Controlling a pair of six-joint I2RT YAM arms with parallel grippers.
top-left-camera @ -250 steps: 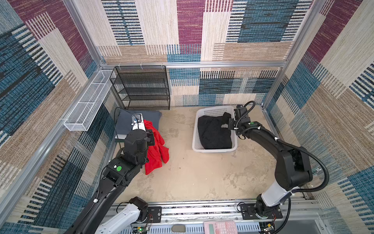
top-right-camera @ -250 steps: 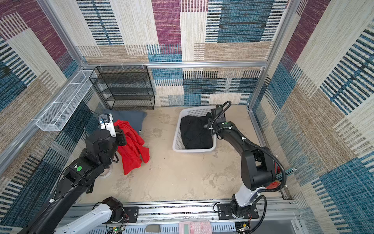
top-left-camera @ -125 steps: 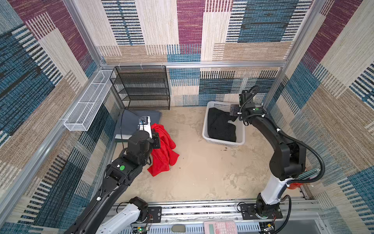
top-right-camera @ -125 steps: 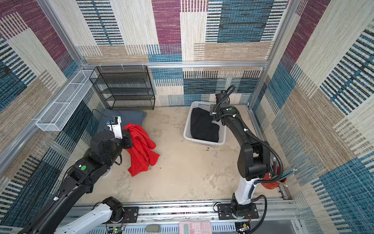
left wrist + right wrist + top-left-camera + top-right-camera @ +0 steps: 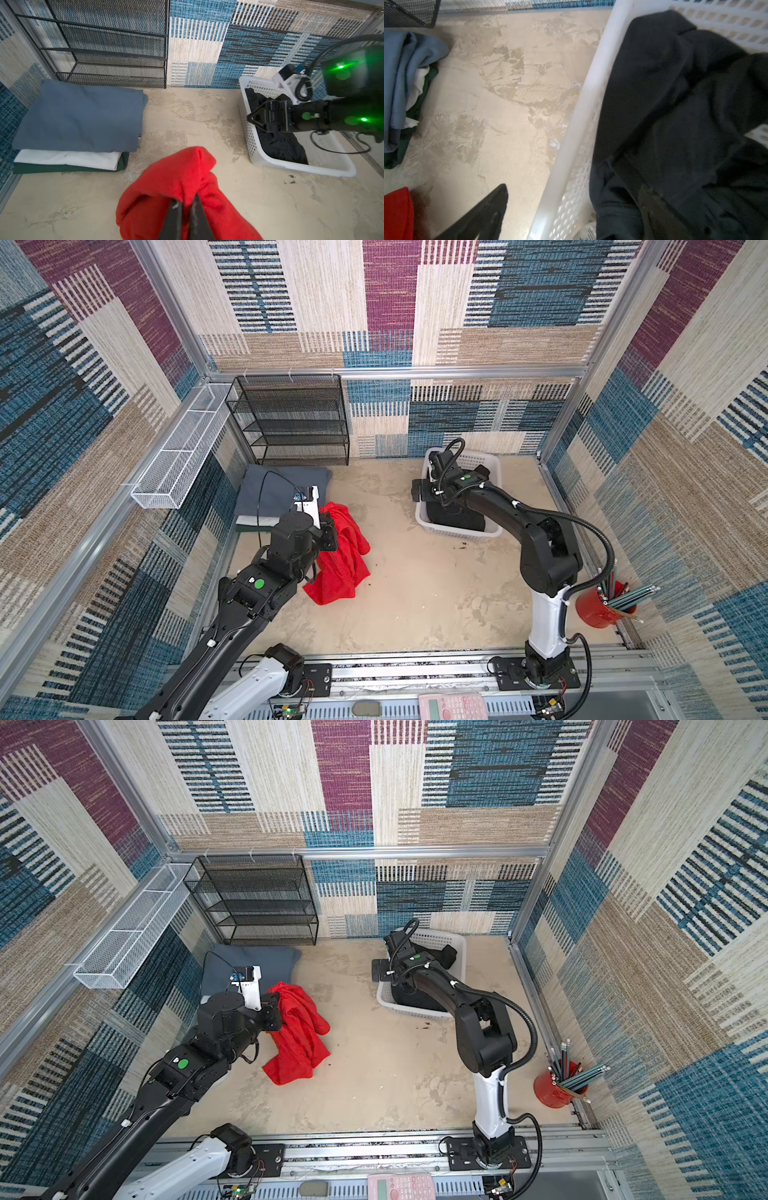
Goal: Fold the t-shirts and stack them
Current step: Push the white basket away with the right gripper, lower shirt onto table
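left wrist view is showing you five t-shirts: the grey t-shirt (image 5: 79,116), white t-shirt (image 5: 66,159) and dark green t-shirt (image 5: 62,168) are lying stacked on the tabletop (image 5: 197,124), and the black t-shirt (image 5: 282,143) is lying in the one basket (image 5: 301,166). your left gripper (image 5: 185,204) is clamping the bunched red t-shirt (image 5: 176,176) between the stack and the basket. your right gripper (image 5: 252,119) is hovering with jaws apart, empty, over the basket's rim.

Left pincer (image 5: 186,204) pinches the red t-shirt (image 5: 176,187) above the floor (image 5: 187,116)
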